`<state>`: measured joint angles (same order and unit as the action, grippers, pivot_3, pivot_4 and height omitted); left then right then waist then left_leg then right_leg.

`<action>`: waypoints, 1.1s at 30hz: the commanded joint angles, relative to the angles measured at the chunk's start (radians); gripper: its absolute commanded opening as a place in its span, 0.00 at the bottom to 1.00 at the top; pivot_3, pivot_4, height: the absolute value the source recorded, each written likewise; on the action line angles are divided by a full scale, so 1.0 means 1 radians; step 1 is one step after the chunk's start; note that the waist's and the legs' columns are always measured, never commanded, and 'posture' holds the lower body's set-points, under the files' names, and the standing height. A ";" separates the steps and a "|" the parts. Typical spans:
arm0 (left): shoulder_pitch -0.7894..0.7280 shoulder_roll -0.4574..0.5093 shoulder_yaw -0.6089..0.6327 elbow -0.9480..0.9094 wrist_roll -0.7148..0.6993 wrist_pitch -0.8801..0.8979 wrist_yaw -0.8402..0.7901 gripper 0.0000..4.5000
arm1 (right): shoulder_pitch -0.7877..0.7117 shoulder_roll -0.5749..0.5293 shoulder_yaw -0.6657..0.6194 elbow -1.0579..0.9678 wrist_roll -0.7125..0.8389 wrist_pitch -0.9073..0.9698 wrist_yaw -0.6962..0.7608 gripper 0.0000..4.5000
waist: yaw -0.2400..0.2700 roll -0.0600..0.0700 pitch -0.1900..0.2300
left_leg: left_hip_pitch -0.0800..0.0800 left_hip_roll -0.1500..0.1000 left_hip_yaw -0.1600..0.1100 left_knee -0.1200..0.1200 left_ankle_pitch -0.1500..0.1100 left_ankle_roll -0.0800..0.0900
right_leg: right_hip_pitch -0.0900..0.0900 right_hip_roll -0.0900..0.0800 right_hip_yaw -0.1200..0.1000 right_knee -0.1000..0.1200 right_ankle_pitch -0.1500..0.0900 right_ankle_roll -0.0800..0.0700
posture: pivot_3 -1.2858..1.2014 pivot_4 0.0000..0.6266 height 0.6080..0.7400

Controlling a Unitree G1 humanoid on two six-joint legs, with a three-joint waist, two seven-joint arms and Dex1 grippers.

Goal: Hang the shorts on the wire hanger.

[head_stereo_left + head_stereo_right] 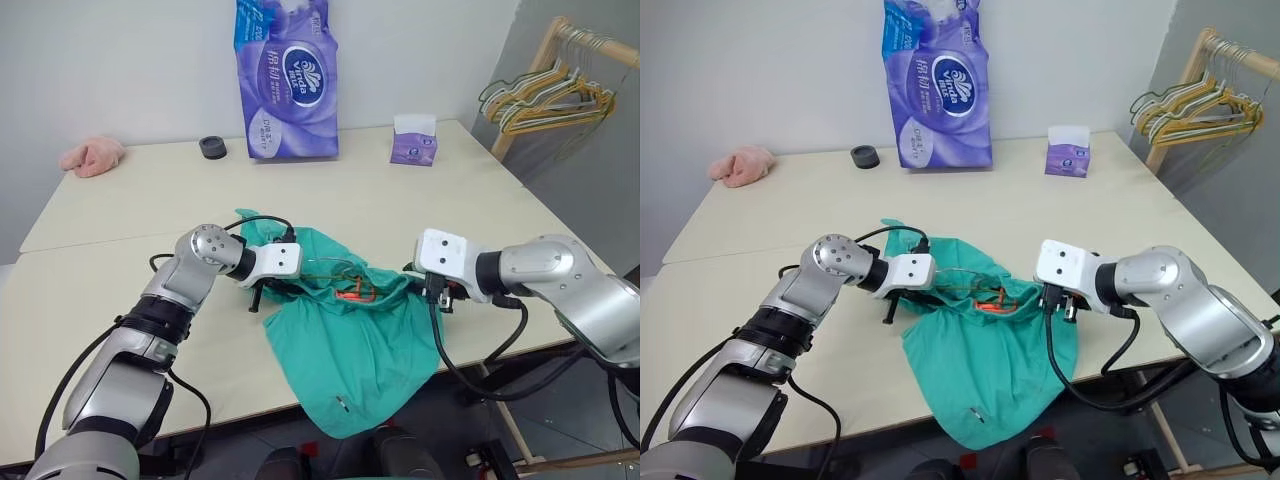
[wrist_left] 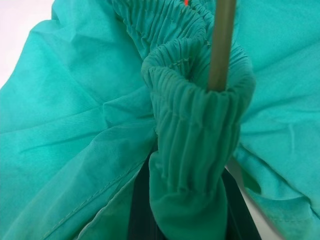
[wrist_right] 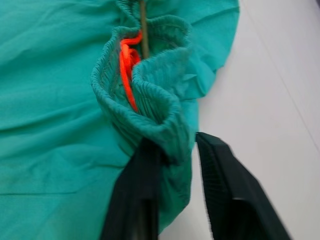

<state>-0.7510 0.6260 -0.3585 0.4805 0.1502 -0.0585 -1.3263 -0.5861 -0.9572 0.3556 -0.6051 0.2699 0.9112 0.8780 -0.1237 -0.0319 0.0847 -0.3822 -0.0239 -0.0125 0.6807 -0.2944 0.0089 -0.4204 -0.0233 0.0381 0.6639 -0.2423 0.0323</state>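
While overhanging the table [image 1: 90,215] edge, shorts [image 1: 350,350] leave room beyond.

Most of the wire hanger [image 2: 220,45] is buried inside the shorts [image 1: 350,350]

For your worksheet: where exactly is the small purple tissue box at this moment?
In the left eye view, the small purple tissue box stands on the table's far right, right of the tall purple tissue pack and left of the hanger rack.
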 commanded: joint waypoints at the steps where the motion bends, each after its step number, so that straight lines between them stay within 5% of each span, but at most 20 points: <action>1: -0.017 -0.001 0.010 -0.019 0.001 -0.007 0.020 0.00 | 0.037 -0.026 -0.129 -0.076 0.070 0.058 0.018 0.60 | 0.000 0.000 0.000 | 0.000 0.000 0.000 0.000 0.000 0.000 | 0.000 0.000 0.000 0.000 0.000 0.000 | 0.43 0.09 1.00; 5: -0.011 -0.004 0.010 -0.024 -0.001 -0.002 0.025 0.00 | 0.102 -0.020 -0.260 -0.112 0.154 0.163 0.000 0.90 | 0.000 0.000 0.000 | 0.000 0.000 0.000 0.000 0.000 0.000 | 0.000 0.000 0.000 0.000 0.000 0.000 | 0.43 0.09 1.00; 14: -0.010 -0.004 0.006 -0.026 -0.008 -0.004 0.010 0.00 | 0.293 0.002 -0.300 -0.074 0.123 0.154 -0.109 0.90 | 0.003 0.000 -0.001 | 0.001 0.000 0.001 0.000 0.000 0.000 | 0.001 0.000 0.001 0.000 0.001 0.000 | 0.43 0.09 1.00; 33: 0.006 0.003 0.021 -0.070 -0.024 0.030 0.002 0.00 | 0.029 0.186 0.063 0.321 -0.063 -0.039 -0.055 0.90 | -0.017 0.001 -0.001 | 0.000 0.000 0.001 0.000 0.000 0.000 | 0.000 0.001 0.001 0.000 0.001 0.000 | 0.44 0.09 1.00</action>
<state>-0.7438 0.6216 -0.3588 0.4494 0.1491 -0.0333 -1.3230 -0.5329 -0.7723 0.4209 -0.2877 0.2249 0.8956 0.8107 -0.1407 -0.0311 0.0834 -0.3820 -0.0242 -0.0121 0.6809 -0.2944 0.0090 -0.4201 -0.0229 0.0387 0.6643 -0.2416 0.0325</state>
